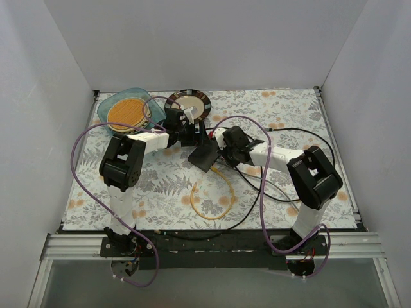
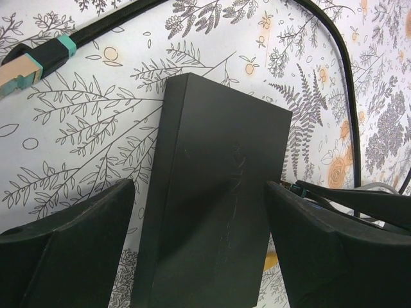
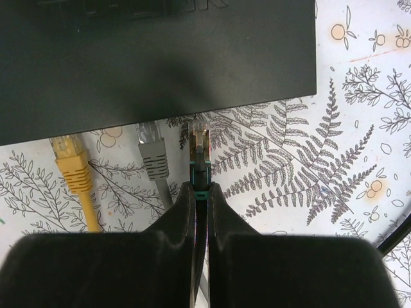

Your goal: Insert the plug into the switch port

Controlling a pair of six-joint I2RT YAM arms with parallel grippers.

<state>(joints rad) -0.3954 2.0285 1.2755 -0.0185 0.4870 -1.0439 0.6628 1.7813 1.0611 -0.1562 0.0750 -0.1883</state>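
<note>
- The right tool (image 3: 200, 186) is pinched narrow on the plug (image 3: 201, 144). It grips the teal boot, and the clear tip points straight ahead of the fingers, just short of the near edge of the switch (image 3: 154, 58).
- The switch port cannot be seen. The socket face lies in shadow under the top of the box, just beyond the plug's tip.
- To do this step well, I judge the plug should be kept level and square to that edge. It should be lined up with a free socket by small sideways nudges, then pushed straight forward until it seats. A tilted tip would likely jam against the housing.
- Just left of the right tool lies a grey connector (image 3: 152, 151), and farther left a yellow connector (image 3: 69, 157), both with tips at the same edge. I cannot tell whether they are seated, so the safer target is a socket clear of both.
- The left tool (image 2: 200, 184) stands wide, one finger on each side of the switch, with a gap showing on one side. Bracing there should stop the box sliding away on the tabletop (image 3: 359, 96) under the push.
- Beyond the left tool, a pale blue dish (image 1: 106, 102) holds a round orange disc (image 1: 127, 112).
- Beside that dish and closer to the tool is a dark-rimmed plate (image 1: 204, 101) with a pale centre. What lies on it is too small to tell.
</note>
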